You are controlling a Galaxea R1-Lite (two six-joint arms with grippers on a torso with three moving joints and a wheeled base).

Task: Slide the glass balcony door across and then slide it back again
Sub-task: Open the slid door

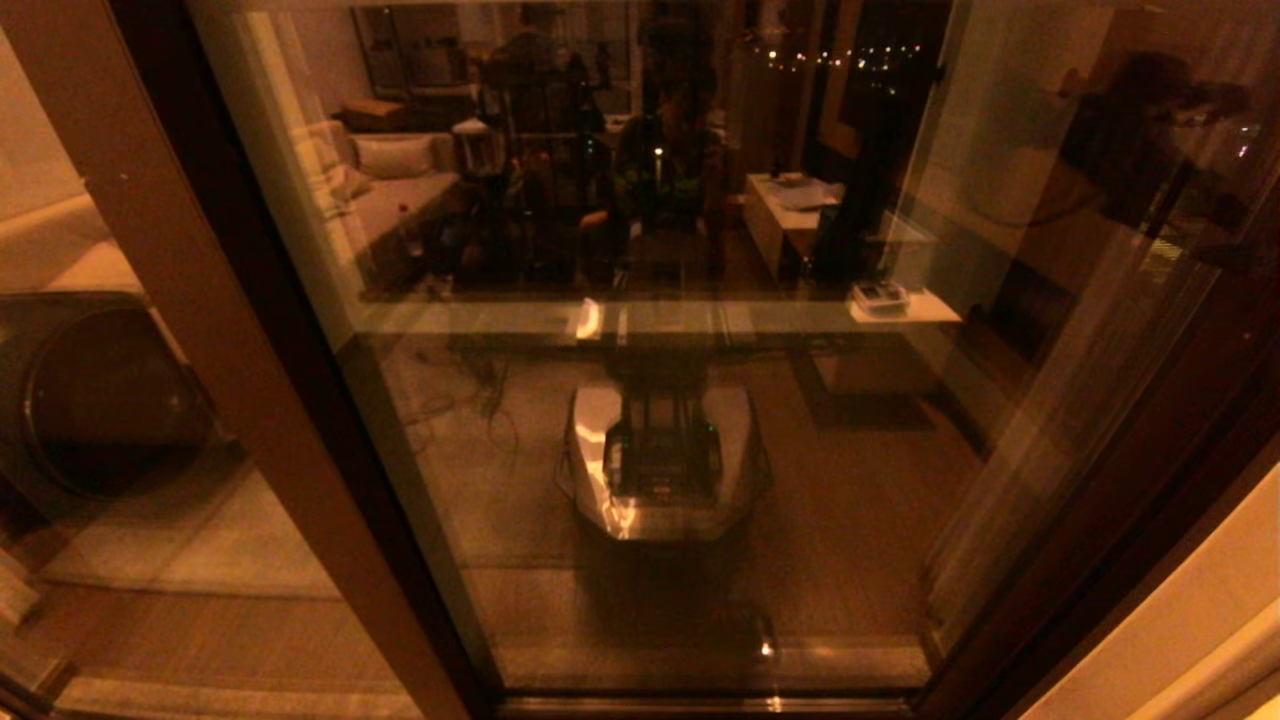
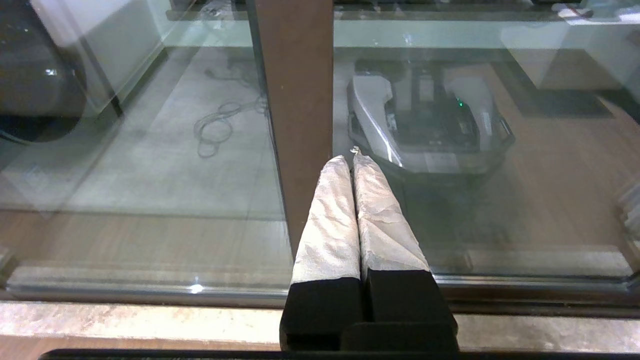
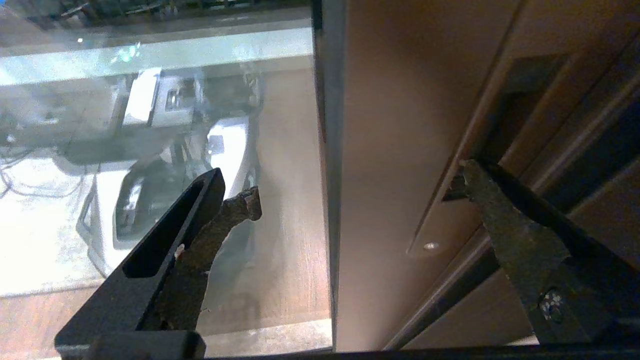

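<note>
Left gripper [image 2: 352,160] is parked low by the sill, fingers pressed together on nothing. The glass balcony door [image 1: 640,400] fills the middle, looking shut. Over on the right, the right gripper [image 3: 357,182] is spread wide around the door's brown stile [image 3: 395,150], one finger tip at the recessed handle [image 3: 452,187]. Looks like the approach step; next it'll need to hook that recess and pull sideways.

Dark-framed glass balcony door [image 1: 650,420] across the view, robot base [image 1: 660,460] and lit room mirrored in it.
</note>
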